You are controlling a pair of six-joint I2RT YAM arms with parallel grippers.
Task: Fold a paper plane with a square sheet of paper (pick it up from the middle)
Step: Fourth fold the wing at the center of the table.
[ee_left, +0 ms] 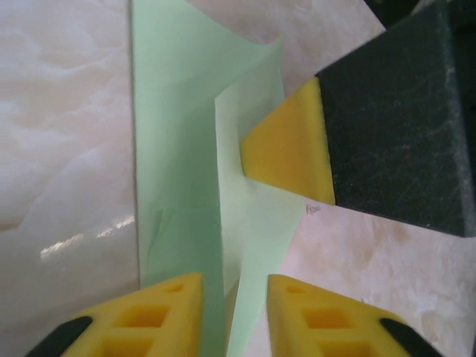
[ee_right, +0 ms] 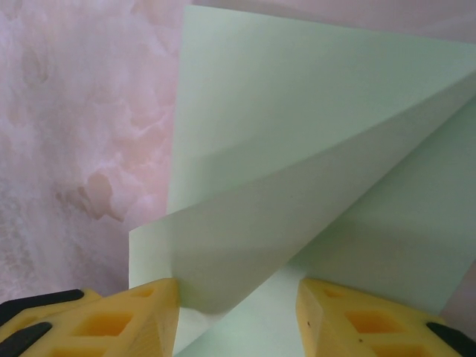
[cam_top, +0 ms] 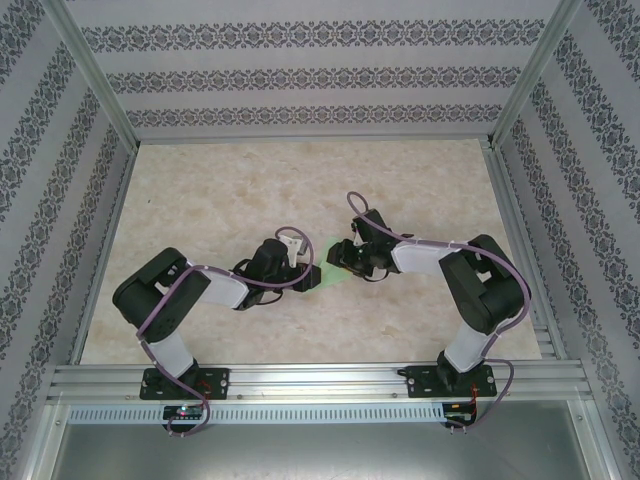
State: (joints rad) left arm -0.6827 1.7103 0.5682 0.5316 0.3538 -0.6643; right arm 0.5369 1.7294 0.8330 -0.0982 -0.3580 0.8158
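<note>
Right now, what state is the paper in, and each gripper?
square sheet of paper: partly folded, one flap lifted off the table, not yet a plane.
left gripper: open, fingers either side of a raised paper edge.
right gripper: open, paper lying between its fingers.

Table point(cam_top: 200, 200): one. Paper sheet point(cam_top: 333, 276): one (pale green, part-folded), mid-table. Arms: two, left arm point(cam_top: 165, 290), right arm point(cam_top: 485, 285), table's near edge. Grippers: two, left gripper point(cam_top: 311, 275), right gripper point(cam_top: 341, 256), mid-table.
</note>
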